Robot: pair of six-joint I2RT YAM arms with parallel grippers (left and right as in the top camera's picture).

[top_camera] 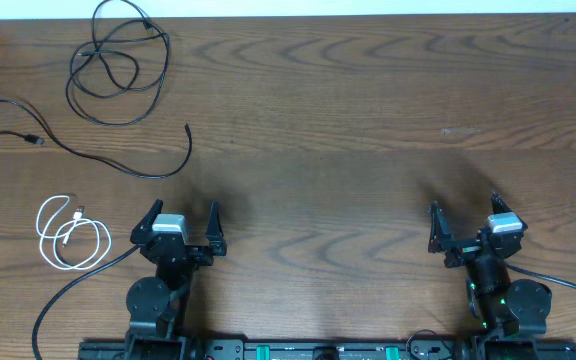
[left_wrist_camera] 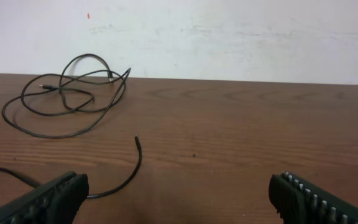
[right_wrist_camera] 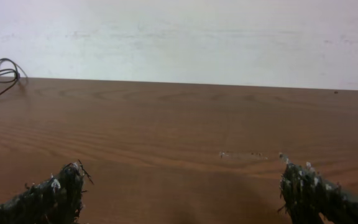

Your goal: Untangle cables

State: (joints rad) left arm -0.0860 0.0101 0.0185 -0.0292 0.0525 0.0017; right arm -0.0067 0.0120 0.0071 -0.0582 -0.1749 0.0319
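Our left fingers (top_camera: 153,216) and right fingers (top_camera: 434,226) gape wide, holding nothing, while the looped black cable (top_camera: 118,62), trailing black cable (top_camera: 118,172) and white cable (top_camera: 72,234) lie apart at the worktop's (top_camera: 368,120) left: light, limp, best pinched near a plug end, we judge.

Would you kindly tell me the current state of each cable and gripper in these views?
Looped black cable: loosely coiled over itself, apart from the others.
Long black cable: spread out in a curve, not knotted.
White cable: coiled in small loops, lying alone.
Left gripper: open, empty.
Right gripper: open, empty.
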